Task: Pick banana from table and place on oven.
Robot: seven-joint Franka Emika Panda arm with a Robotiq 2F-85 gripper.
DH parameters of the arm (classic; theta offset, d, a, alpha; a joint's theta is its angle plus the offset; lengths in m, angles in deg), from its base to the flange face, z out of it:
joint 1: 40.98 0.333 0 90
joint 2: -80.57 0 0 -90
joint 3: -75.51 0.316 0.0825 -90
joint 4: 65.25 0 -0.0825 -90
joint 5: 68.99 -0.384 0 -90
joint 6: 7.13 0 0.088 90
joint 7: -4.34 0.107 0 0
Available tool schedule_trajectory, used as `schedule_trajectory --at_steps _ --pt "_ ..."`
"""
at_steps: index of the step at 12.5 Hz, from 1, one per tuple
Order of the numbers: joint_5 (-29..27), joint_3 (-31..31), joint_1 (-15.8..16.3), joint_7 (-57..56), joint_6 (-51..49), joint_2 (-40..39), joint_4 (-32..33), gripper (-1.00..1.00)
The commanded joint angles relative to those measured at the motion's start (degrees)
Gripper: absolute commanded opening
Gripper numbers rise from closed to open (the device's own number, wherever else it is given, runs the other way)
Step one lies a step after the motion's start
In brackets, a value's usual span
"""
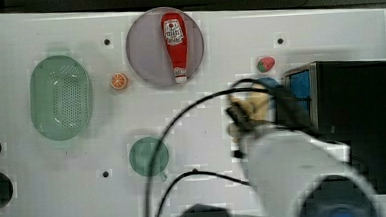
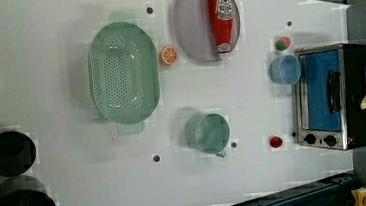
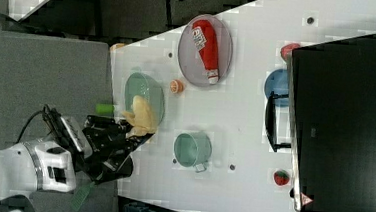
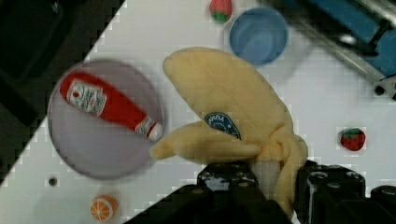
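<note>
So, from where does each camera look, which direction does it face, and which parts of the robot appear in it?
Top view: overhead, facing down at the table; the white arm and the gripper holding the banana show.
Left view: high, tilted, facing the oven door; the banana shows at the edge.
Right view: high, from the other side; arm and gripper show.
Wrist view: behind the black fingers, facing the table.
All share the ketchup bottle on its plate.
</note>
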Motion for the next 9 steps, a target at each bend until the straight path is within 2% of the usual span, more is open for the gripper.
schedule_trajectory --at_steps 1,4,9 --pt "1.40 -6.37 -1.51 -8.49 -1.24 -5.95 0.13 -0.48" --pt "3.43 -12.57 -1.65 -13.70 -1.23 -10.80 -4.41 -0.48" --pt "3.52 -21.00 -1.86 -33.03 -0.78 -24.17 -16.26 -0.48"
